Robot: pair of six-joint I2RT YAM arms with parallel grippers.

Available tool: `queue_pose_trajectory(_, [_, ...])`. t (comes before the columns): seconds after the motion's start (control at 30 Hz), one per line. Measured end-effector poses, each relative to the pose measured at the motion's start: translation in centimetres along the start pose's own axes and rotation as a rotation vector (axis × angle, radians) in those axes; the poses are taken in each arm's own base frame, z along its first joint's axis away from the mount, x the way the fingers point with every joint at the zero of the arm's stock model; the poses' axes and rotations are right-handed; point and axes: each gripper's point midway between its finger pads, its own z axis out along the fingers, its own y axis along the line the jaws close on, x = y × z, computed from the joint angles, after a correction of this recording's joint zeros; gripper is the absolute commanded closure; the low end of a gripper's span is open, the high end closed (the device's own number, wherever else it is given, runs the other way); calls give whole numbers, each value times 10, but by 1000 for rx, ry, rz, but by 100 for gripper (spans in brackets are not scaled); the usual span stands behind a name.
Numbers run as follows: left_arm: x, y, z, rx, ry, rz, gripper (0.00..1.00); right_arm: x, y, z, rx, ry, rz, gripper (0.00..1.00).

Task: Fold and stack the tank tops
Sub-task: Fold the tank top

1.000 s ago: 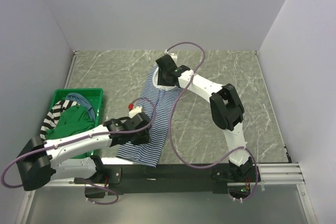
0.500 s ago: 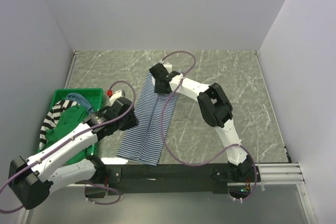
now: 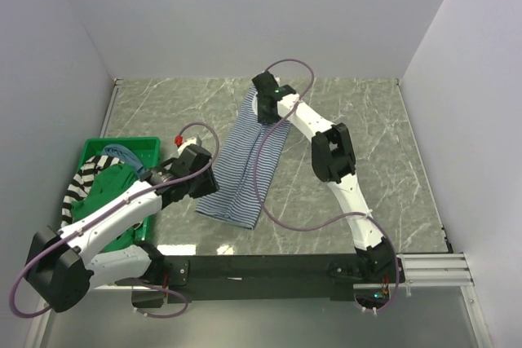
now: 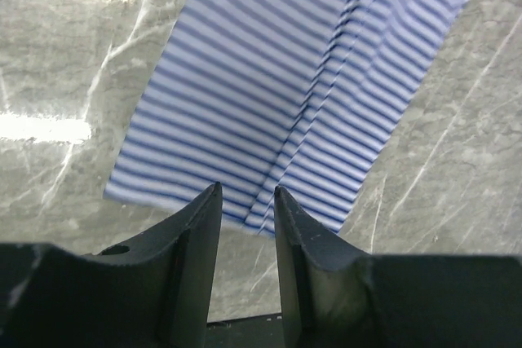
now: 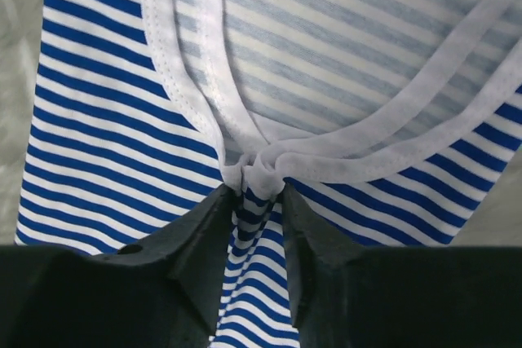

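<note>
The thin navy-white striped tank top (image 3: 245, 165) lies as a long narrow strip on the marble table. My right gripper (image 3: 263, 107) is at its far end, shut on the bunched white-trimmed neckline (image 5: 261, 170); striped cloth (image 5: 106, 120) runs between the jaws. My left gripper (image 3: 205, 187) hovers open by the hem's left corner. In the left wrist view, the hem (image 4: 285, 63) starts just beyond the left gripper (image 4: 246, 193), and striped cloth and table show between the jaws. A green top (image 3: 110, 189), a bold black-white striped one (image 3: 83, 178) and a dusty blue one (image 3: 122, 152) lie in the bin.
A green plastic bin (image 3: 122, 143) stands at the left, close to the left arm. White walls close in the table on three sides. A black rail (image 3: 269, 266) runs along the near edge.
The right gripper has narrowed on the neckline and drawn the striped top toward the far wall, so the hem slid away from the near edge. The left gripper rose a little and moved toward the far wall.
</note>
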Motion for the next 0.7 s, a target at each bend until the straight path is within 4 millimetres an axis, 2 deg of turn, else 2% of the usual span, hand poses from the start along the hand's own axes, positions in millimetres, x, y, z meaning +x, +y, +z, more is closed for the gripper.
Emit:
queue_pose_trajectory(0.1, [1,0,11,-10,22,2,62,-17,-25,8,15,-17,-16,51])
queue_pose_trajectory(0.27, [0,1,30,-27,54,-5,60,-35,-60,14,32,-36,-56,46])
queue_pose_trajectory(0.37, [-2,6,43,-48,64,-17,57,-48,-71,16,34,-70,-72,42])
queue_pose_trajectory(0.47, [-6,14,54,-79,66,-31,54,-55,-70,13,25,-103,-80,38])
queue_pose_trajectory(0.57, [-14,21,58,-100,46,-55,52,-60,-64,-7,8,-126,-79,36])
queue_pose_trajectory(0.63, [-22,24,60,-104,23,-72,51,-69,-56,-32,-9,-156,-69,35])
queue_pose_trajectory(0.7, [-28,26,62,-108,3,-85,50,-81,-47,-65,-34,-205,-38,34])
